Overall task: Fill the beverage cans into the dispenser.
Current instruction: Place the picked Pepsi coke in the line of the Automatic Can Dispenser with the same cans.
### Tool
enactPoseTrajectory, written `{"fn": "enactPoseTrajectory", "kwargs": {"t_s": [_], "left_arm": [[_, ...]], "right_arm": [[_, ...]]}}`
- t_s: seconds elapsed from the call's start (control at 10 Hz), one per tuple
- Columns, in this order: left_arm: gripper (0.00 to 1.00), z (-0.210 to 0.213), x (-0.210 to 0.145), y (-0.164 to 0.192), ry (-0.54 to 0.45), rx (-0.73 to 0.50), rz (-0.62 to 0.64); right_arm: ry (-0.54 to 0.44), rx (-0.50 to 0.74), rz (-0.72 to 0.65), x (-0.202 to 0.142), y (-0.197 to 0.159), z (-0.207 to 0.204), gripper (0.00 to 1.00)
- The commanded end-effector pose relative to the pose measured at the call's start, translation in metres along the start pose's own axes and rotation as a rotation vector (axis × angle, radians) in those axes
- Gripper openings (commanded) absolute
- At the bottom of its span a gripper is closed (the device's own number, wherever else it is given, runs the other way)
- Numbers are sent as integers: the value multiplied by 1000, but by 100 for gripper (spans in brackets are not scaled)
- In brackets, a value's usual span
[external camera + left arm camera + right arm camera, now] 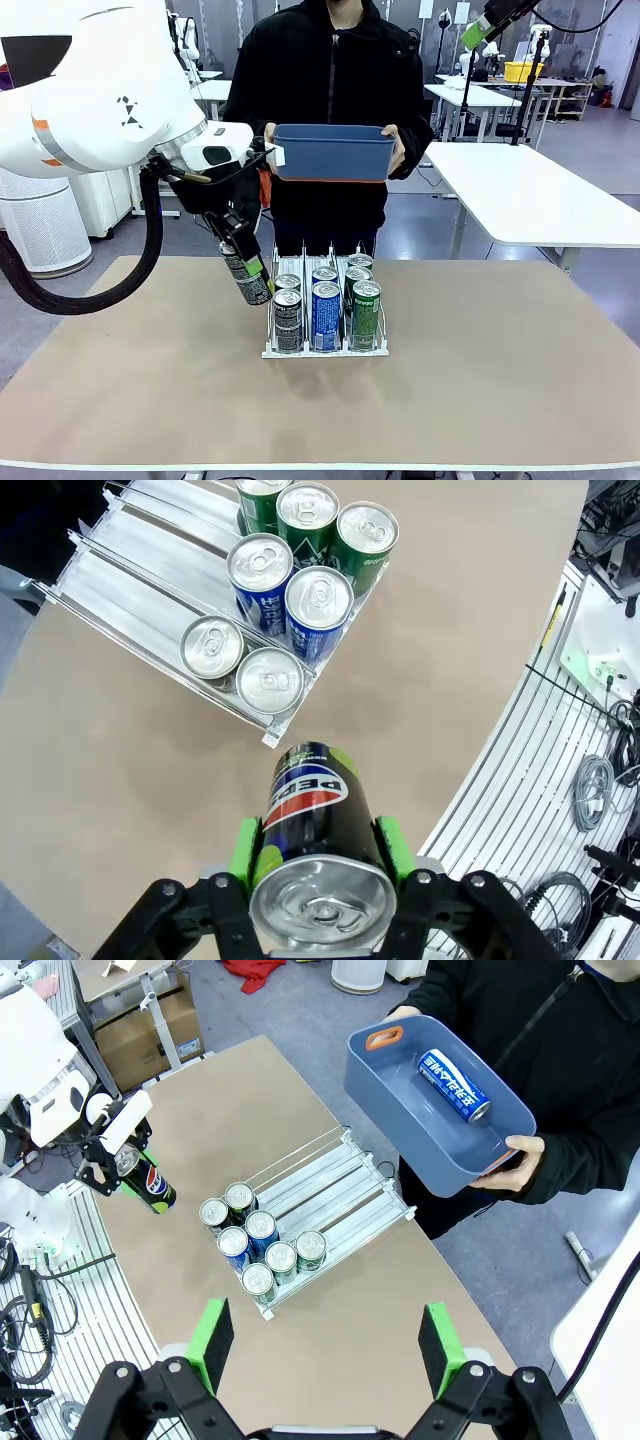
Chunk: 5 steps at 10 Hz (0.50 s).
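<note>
1. Left gripper (240,262), black with green pads, is clamped on a slim black metal can with a blue-and-red logo (248,280). In the left wrist view the pads (245,852) press opposite sides of the can wall just below its silver top.
2. Held can (310,805) hangs tilted in the air, base lowest. It is just beside the robot-side left corner of the low white wire-divided dispenser (325,352) and touches neither the dispenser nor the tan tabletop (500,390).
3. Seven upright cans stand packed at the dispenser's end nearest the robot: two black-and-silver patterned cans (240,662) in the left lane, two blue cans (290,580) in the middle lane and three green cans (310,515) in the right lane. The far stretch of every lane is bare.
4. Right gripper (325,1350) hangs high over the table, its jaws wide apart and empty.
5. Person's hands (525,1155) hold a blue rectangular plastic bin (440,1125) beyond the far edge. One blue-labelled can (453,1085) lies on its side in the bin.
6. Handling, as a judgement: the can is a stiff but thin-walled cylinder that would dent under a hard squeeze. Its smooth printed wall is likely slick, and it would be fairly heavy if full. The best hold is across the diameter at mid-body or just under the shoulder, with moderate force. A grip this near the top may let the base swing.
</note>
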State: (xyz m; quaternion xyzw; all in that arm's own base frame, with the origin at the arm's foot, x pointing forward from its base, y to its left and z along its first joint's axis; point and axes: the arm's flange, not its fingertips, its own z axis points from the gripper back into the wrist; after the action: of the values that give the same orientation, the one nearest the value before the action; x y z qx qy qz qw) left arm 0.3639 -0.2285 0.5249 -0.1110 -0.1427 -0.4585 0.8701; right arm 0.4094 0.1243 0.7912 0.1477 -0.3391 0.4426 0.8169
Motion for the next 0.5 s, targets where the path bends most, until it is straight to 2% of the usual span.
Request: {"fn": "enactPoseTrajectory", "kwargs": {"t_s": [0.0, 0.4], "left_arm": [[58, 5, 0, -2, -11, 14, -6], [58, 1, 0, -1, -2, 2, -3]], "right_arm": [[-9, 4, -7, -1, -1, -1, 99], [-9, 4, -7, -1, -1, -1, 99]]}}
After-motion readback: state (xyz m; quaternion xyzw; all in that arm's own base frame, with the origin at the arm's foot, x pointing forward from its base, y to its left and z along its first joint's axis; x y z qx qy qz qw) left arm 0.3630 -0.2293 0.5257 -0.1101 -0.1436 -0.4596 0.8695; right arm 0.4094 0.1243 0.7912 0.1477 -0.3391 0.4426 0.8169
